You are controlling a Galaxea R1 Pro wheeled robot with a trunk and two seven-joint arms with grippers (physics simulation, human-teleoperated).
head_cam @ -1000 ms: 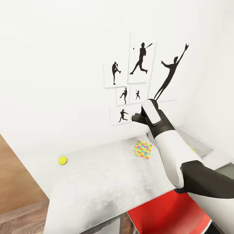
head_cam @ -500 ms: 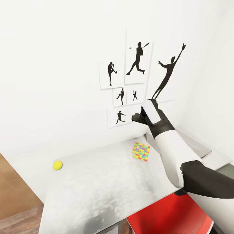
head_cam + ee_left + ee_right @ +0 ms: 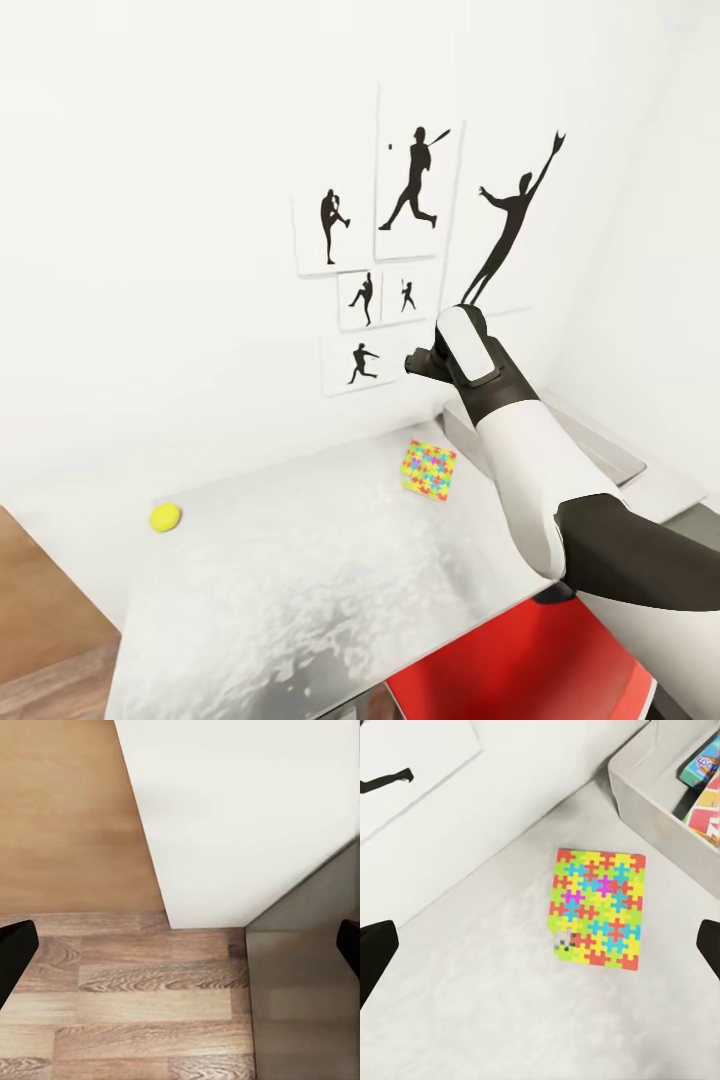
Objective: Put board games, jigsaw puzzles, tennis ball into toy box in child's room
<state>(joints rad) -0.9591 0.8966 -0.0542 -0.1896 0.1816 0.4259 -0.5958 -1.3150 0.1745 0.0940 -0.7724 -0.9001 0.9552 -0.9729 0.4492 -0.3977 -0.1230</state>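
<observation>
R tool [image 3: 540, 945] hanging w/ fingers spread wide over jigsaw puzzle [image 3: 596, 907] lying on pale bench [image 3: 300, 590], toy box [image 3: 660, 787] beside it; tennis ball [image 3: 165, 517] sitting near bench's far edge; box contents partly cut off.

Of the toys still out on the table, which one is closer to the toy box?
The jigsaw puzzle: it lies on the table just beside the toy box, under the right gripper. The tennis ball sits far off near the table's other end.
</observation>
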